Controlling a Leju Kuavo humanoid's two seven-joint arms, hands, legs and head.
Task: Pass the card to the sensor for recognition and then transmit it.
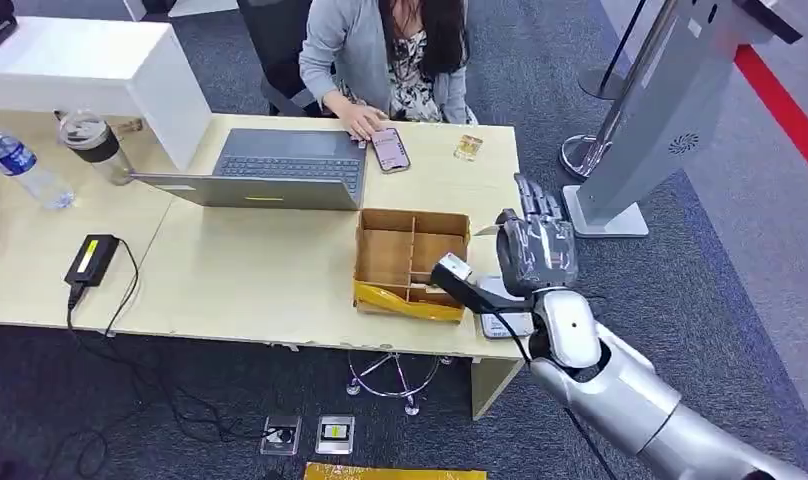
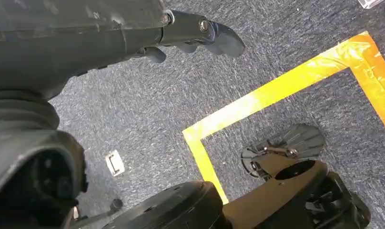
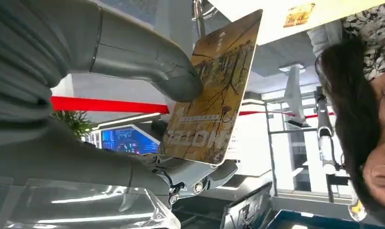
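Card in hand, sensor pass still to do.
We saw the right hand (image 1: 536, 252) raised over the worktop (image 1: 250, 275) edge, thumb and fingers (image 3: 200, 177) pinching the card (image 3: 210, 90); the left hand (image 2: 109, 33) hung empty, open. Next, we judged, a steady presentation to the sensor.

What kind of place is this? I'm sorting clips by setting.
Probably an office-style reception or front desk. A person sits beside a laptop at a desk, a kiosk stands beside it on grey carpet, and the right hand holds a card printed "HOTEL".
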